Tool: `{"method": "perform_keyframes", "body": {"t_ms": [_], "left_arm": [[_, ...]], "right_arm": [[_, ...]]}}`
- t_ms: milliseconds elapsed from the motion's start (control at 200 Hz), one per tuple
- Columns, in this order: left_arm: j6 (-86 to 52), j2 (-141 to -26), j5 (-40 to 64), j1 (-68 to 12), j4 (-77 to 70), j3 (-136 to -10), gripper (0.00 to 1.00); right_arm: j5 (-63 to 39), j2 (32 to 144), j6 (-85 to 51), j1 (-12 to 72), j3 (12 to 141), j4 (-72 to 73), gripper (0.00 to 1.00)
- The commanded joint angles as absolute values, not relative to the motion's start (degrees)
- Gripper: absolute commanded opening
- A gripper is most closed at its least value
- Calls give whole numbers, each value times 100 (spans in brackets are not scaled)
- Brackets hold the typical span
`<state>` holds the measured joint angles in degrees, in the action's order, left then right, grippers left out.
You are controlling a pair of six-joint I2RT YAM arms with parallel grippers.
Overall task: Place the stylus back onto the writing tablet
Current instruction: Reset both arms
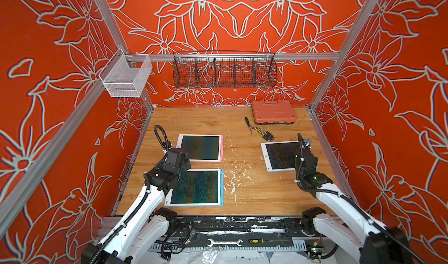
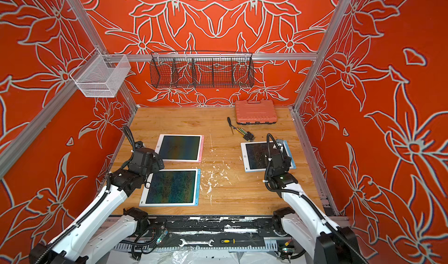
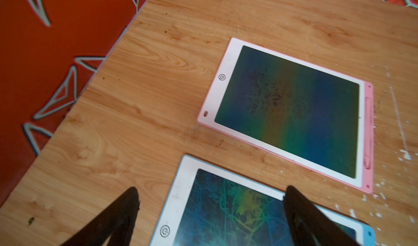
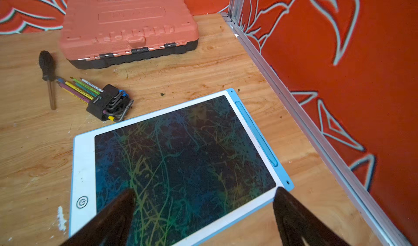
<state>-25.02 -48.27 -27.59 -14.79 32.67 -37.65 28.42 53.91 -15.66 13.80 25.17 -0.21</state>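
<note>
Three writing tablets lie flat on the wooden table. A pink stylus sits in the side slot of the pink-edged tablet. The blue-edged tablet at the front left has a blue stylus along its edge. On the right lies another blue-edged tablet, with a blue stylus in its slot. My left gripper hovers open over the front-left tablet's corner, nothing between its fingers. My right gripper hangs open and empty over the right tablet's near edge.
An orange tool case stands at the back right. In front of it lie a black-handled screwdriver and a hex key set. White flecks dot the table's middle. Wire baskets hang on the back rail.
</note>
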Motion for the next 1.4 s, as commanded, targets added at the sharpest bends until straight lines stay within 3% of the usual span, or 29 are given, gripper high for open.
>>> {"method": "perform_keyframes", "body": {"t_ms": [0,365,826,1396], "left_arm": [[-1952,-4992,-3201,-1316,2583,-3525,97],[-1586,-6027,-3106,-761,889,-3018,97],[-1101,-6697,-2334,-120,-1380,-2474,97],[-369,-7722,-923,40,-2135,-2767,97]], "right_arm": [[2753,5812,-925,1227,2535,1090,97],[2303,6840,-431,701,2372,2219,97],[796,7711,-256,79,2193,3616,97],[149,8051,18,66,2023,4175,97]]}}
